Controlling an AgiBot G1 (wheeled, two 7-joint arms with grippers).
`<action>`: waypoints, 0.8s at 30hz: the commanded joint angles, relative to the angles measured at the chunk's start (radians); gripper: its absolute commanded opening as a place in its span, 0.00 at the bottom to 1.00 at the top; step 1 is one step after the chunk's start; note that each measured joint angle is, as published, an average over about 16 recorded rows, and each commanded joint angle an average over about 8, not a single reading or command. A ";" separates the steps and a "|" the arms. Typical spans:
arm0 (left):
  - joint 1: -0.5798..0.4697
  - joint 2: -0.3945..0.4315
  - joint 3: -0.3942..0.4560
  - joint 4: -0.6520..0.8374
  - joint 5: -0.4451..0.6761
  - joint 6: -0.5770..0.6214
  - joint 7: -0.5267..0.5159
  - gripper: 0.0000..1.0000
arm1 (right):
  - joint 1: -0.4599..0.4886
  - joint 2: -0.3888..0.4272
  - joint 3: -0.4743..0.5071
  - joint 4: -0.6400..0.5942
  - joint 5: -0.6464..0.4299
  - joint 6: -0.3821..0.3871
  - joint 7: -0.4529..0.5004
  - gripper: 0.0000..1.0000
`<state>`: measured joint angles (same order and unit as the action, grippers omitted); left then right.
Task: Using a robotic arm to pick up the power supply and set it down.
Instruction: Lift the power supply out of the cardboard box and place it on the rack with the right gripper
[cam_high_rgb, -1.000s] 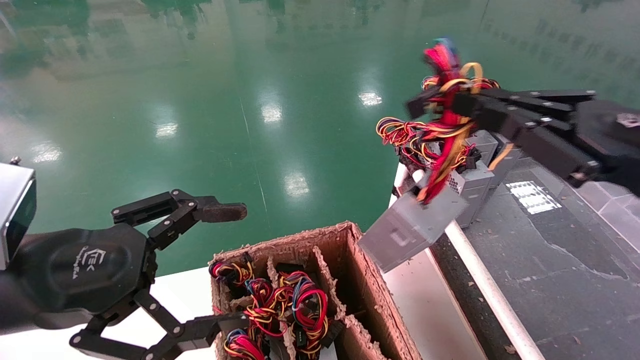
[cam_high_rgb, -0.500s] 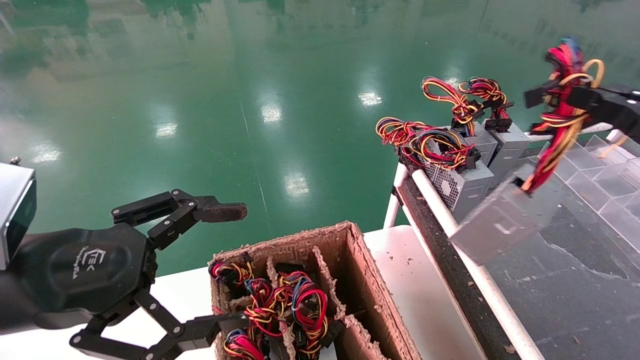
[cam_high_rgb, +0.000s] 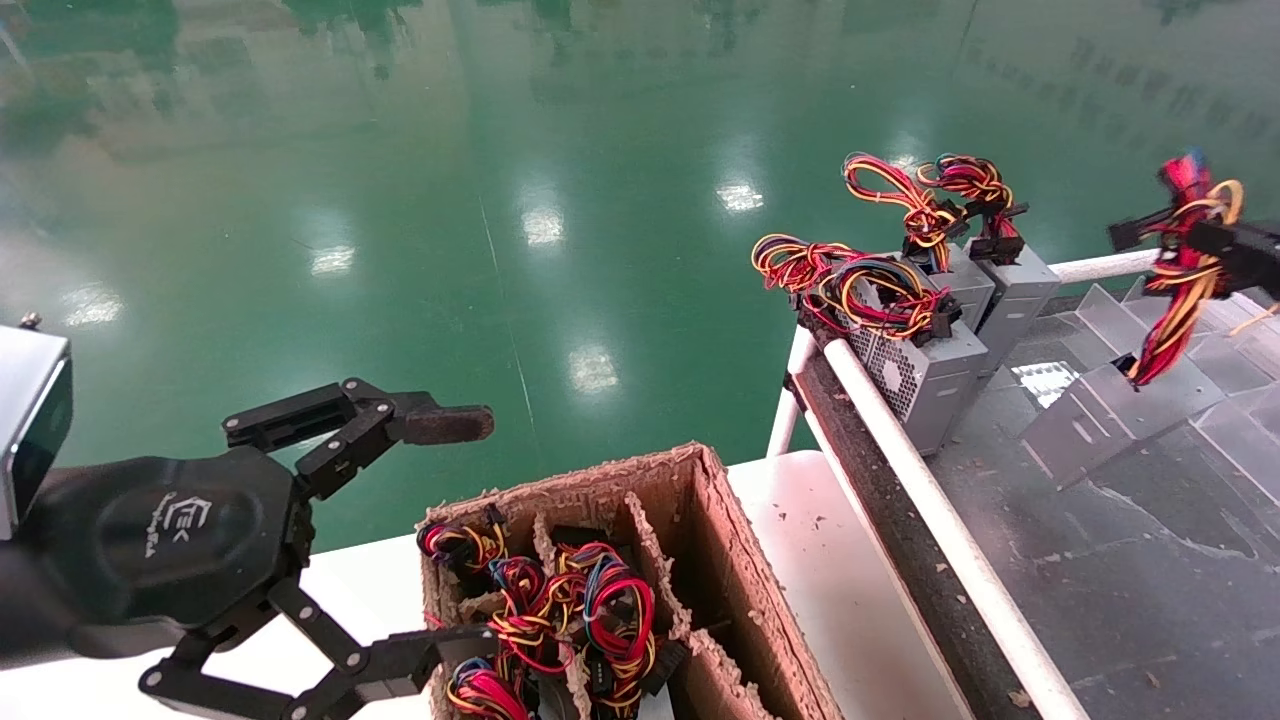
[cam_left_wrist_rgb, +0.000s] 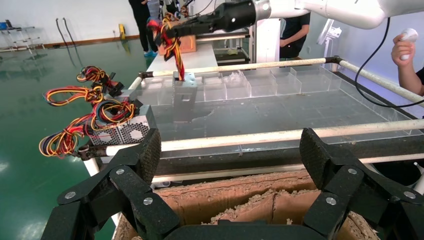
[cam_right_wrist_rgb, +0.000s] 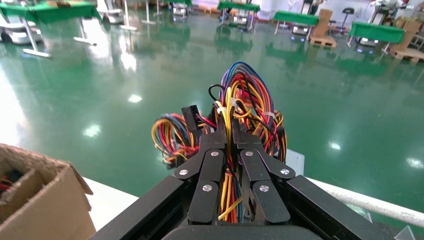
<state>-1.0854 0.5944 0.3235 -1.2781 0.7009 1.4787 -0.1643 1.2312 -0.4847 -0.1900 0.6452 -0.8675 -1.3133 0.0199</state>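
Note:
My right gripper is at the far right, shut on the red, yellow and black wire bundle of the power supply. The grey metal box hangs tilted from its wires, low over the dark tabletop; I cannot tell whether it touches. In the right wrist view the black link fingers pinch the wires. From the left wrist view the same supply dangles under the right gripper. My left gripper stays open and empty at the lower left, above the cardboard box.
A cardboard box with dividers holds several wired supplies. Three other grey supplies with looped wires stand at the table's far left corner. A white rail edges the table. Clear plastic dividers line its far side.
The right gripper carried the power supply rightward and away, from beside the cardboard box across the white rail to over the dark tabletop. The left arm has not moved.

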 joint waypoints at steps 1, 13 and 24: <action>0.000 0.000 0.000 0.000 0.000 0.000 0.000 1.00 | 0.021 -0.016 -0.016 -0.020 -0.026 0.007 -0.008 0.00; 0.000 0.000 0.000 0.000 0.000 0.000 0.000 1.00 | 0.153 -0.059 -0.063 -0.180 -0.100 -0.049 -0.051 0.00; 0.000 0.000 0.001 0.000 -0.001 0.000 0.000 1.00 | 0.206 -0.058 -0.085 -0.262 -0.124 -0.144 -0.088 0.00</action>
<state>-1.0856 0.5941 0.3243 -1.2781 0.7004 1.4784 -0.1640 1.4363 -0.5479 -0.2756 0.3851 -0.9937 -1.4450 -0.0672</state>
